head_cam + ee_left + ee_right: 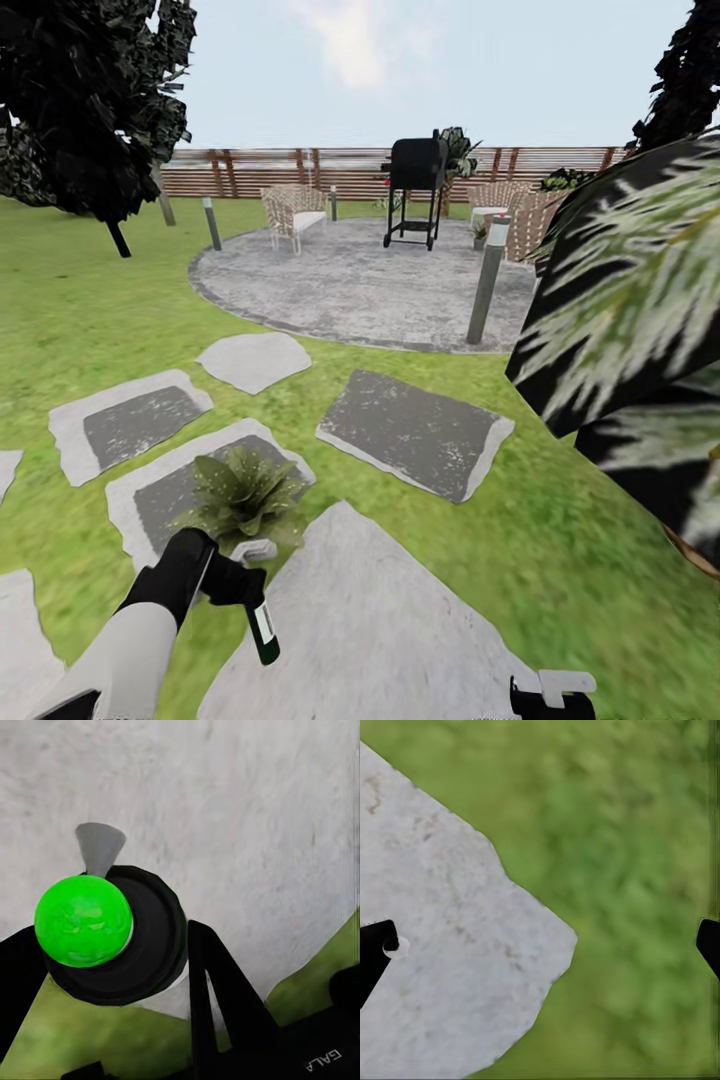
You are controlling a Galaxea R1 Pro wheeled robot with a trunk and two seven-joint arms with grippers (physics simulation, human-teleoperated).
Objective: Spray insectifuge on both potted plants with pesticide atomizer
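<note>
The spray bottle (262,625) hangs pinched in the left gripper (222,582), just beside a potted plant (243,492) on a stepping stone (140,495). No spraying is visible; next, aim the nozzle at the leaves (right gripper (540,945) spread, idle).

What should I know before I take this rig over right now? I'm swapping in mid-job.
Left tool: shut on the pesticide atomizer, bottle hanging body-down over a stepping stone.
Right tool: open, holding nothing, low over stone and lawn.
One potted plant sits just ahead of the left tool, on another stone.
Done: atomizer picked up.
Left: aim and spray that plant, then find the second one. Whether any spray has landed, I cannot tell.
</note>
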